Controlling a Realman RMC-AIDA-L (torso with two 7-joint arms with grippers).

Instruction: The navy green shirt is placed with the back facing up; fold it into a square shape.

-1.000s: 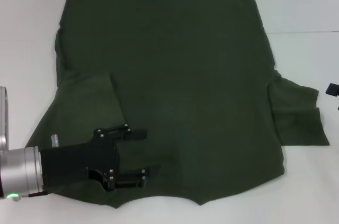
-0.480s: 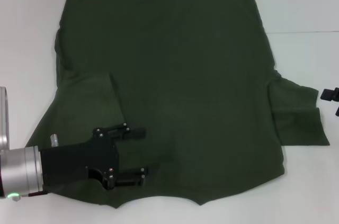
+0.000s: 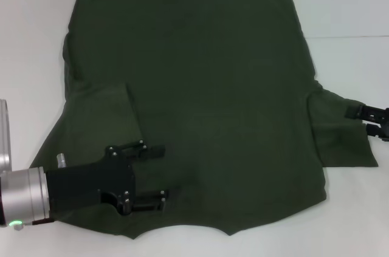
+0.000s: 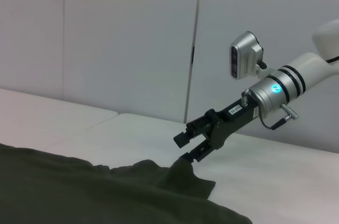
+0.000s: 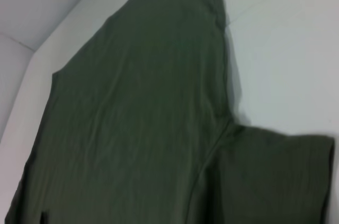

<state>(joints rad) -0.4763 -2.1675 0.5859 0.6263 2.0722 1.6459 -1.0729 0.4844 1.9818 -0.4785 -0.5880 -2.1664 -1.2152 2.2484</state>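
We find the shirt (image 3: pixel 200 99) spread flat over the white table (image 3: pixel 346 2), plain side up, its left sleeve folded in over the body. The left gripper (image 3: pixel 161 172) hovers low over the shirt's near left part, fingers parted with nothing between them. The right gripper (image 3: pixel 355 112) sits at the right sleeve's outer edge; in the left wrist view its fingers (image 4: pixel 189 156) meet a raised peak of cloth, but we cannot tell whether they grip it.

One shirt (image 3: pixel 200 87); two tools, right (image 3: pixel 364 113) partly visible.
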